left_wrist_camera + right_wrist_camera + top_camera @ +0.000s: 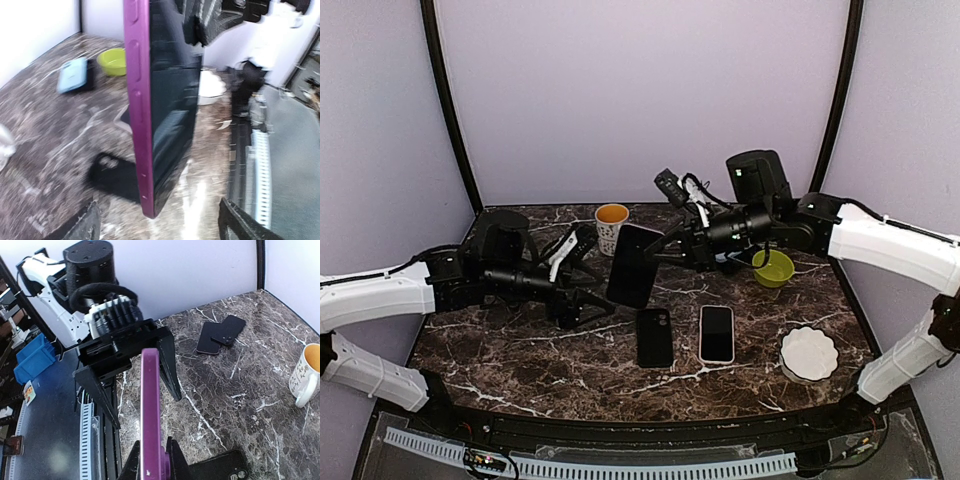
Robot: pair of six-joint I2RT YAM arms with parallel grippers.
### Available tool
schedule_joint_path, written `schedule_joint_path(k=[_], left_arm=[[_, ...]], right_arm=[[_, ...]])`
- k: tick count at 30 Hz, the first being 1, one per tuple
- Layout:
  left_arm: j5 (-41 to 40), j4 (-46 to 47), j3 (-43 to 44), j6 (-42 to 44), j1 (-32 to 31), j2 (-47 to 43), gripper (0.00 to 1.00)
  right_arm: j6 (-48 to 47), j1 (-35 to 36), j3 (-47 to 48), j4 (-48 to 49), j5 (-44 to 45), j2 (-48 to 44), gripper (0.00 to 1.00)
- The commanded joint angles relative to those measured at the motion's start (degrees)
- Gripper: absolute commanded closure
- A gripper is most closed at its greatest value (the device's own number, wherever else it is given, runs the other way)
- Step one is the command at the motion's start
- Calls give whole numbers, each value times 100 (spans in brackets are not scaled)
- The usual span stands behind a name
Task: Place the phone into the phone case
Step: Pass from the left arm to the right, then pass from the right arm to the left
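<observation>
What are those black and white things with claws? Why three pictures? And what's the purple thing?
They are two robot arms bolted to a table. Each ends in a two-finger gripper. One picture looks down from above; the other two come from cameras on the wrists. The right gripper is shut on a phone with a purple edge, holding it upright. The left gripper is open, a finger on each side of the phone. On the table are a mug, a green bowl, a white dish, a blue case, a pink-edged phone and a black phone or case.
</observation>
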Motion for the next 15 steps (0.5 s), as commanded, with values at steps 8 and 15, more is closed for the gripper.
schedule_joint_path(k=[8,15], left_arm=[[1239,700,425,-528,-352,-166,46],[1130,846,547,-498,-418,56,65]], right_arm=[[-709,42,557,-809,-664,-470,100],[-801,98,707,-1037,-865,-428,100]])
